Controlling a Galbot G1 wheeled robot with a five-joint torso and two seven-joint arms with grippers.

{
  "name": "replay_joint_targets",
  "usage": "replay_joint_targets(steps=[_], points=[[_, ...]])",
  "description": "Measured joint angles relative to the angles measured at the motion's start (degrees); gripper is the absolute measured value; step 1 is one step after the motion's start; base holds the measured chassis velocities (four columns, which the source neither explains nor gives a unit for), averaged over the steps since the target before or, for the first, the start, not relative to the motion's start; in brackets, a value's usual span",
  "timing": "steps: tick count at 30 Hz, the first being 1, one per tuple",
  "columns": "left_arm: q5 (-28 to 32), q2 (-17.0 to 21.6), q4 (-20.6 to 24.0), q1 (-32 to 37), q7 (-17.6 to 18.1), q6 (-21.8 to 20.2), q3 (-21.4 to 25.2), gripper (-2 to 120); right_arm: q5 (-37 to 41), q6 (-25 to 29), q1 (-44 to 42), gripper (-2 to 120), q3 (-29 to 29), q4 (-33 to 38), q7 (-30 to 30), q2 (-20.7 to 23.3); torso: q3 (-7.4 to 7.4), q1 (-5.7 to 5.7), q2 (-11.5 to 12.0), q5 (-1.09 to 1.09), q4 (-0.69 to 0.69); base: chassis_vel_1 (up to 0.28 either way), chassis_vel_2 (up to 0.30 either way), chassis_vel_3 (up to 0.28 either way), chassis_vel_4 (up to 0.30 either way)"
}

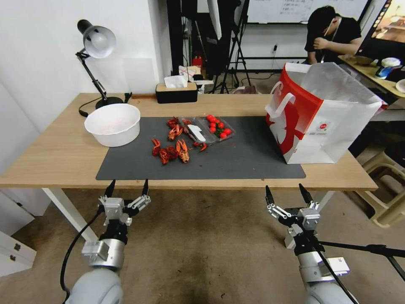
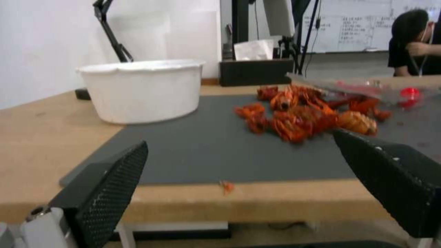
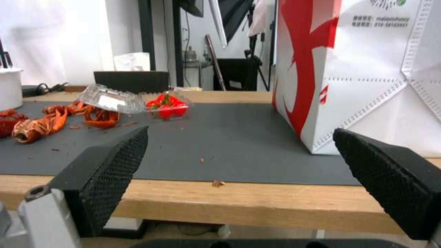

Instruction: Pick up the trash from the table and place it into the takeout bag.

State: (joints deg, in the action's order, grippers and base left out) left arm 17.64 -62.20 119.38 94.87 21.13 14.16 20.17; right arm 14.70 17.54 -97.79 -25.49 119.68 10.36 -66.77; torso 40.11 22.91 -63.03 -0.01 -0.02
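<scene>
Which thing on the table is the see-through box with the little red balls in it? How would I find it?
Find the dark grey mat on the long wooden table. Near the middle of its far edge, right of the scattered red crayfish shells, lies the clear plastic box. Its open lid is beside it, and it is the only thing holding small round red fruits with green bits.

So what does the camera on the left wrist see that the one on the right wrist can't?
The left wrist view takes in the white bowl from the side, the lamp arm behind it, and the heap of crayfish shells close up. The right wrist view takes in the takeout bag standing on the mat, and the red tomatoes in the clear plastic tray. Both share the dark grey mat, the table edge, the black tissue box, and their own open gripper, left gripper and right gripper, short of the table.
</scene>
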Motion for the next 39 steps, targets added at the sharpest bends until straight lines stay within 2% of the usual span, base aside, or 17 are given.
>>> replay_joint_targets(steps=[3, 11, 39], points=[[-1.2, -1.3, -0.7, 0.8, -0.1, 0.5, -0.6, 100, 0.0, -0.9, 1.5, 100, 1.0, 0.1, 0.4, -0.8, 0.0, 0.0, 0.0, 0.01, 0.03, 0.0, 0.0, 0.0, 0.0], [-0.8, -1.6, -2.7, 0.4, -0.5, 2.4, -0.3, 100, 1.6, -2.0, 1.5, 100, 1.9, 0.1, 1.4, -0.7, 0.0, 0.01, 0.0, 0.01, 0.02, 0.0, 0.0, 0.0, 0.0], [-1.2, -2.2, -3.6, -0.2, -0.4, 2.6, -1.3, 100, 2.6, -2.6, 0.0, 100, 1.8, 0.3, 1.7, -0.7, 0.0, 0.01, 0.0, 0.01, 0.02, 0.0, 0.0, 0.0, 0.0]])
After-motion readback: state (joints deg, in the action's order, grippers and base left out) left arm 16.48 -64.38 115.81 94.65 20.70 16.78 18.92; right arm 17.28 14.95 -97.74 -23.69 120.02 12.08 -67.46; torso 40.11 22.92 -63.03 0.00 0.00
